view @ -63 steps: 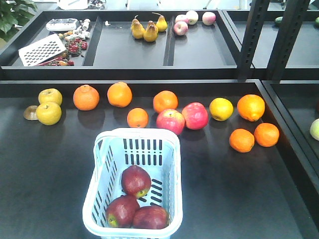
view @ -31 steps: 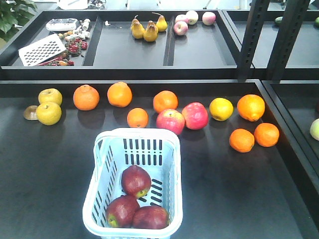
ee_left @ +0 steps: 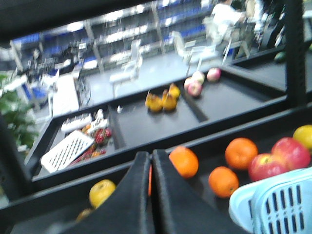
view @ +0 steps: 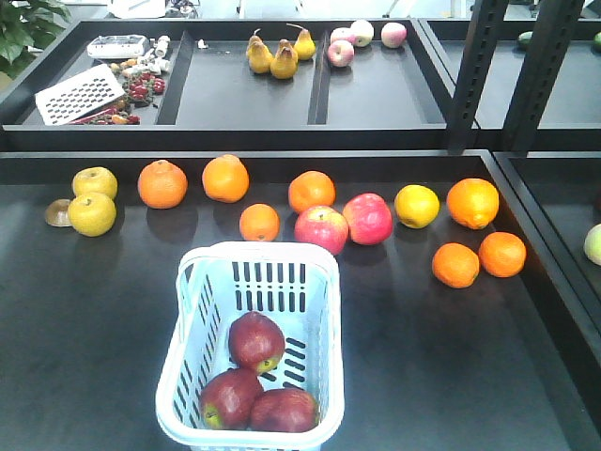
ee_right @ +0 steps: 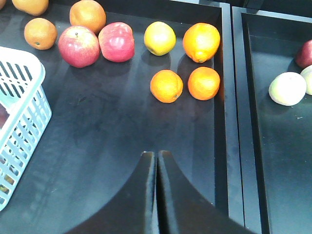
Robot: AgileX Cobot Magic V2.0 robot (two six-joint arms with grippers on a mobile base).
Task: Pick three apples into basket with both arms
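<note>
Both sets of jaws are pressed together and hold nothing. Nothing on the table has moved in the last second. The three dark red apples (view: 255, 381) sit in the pale blue plastic basket (view: 324, 310), near the tabletop's front edge. The job looks done.

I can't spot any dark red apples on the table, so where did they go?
In the front view, the three dark maroon apples lie inside the pale blue slotted plastic basket at the bottom centre, clustered at its near end.
</note>
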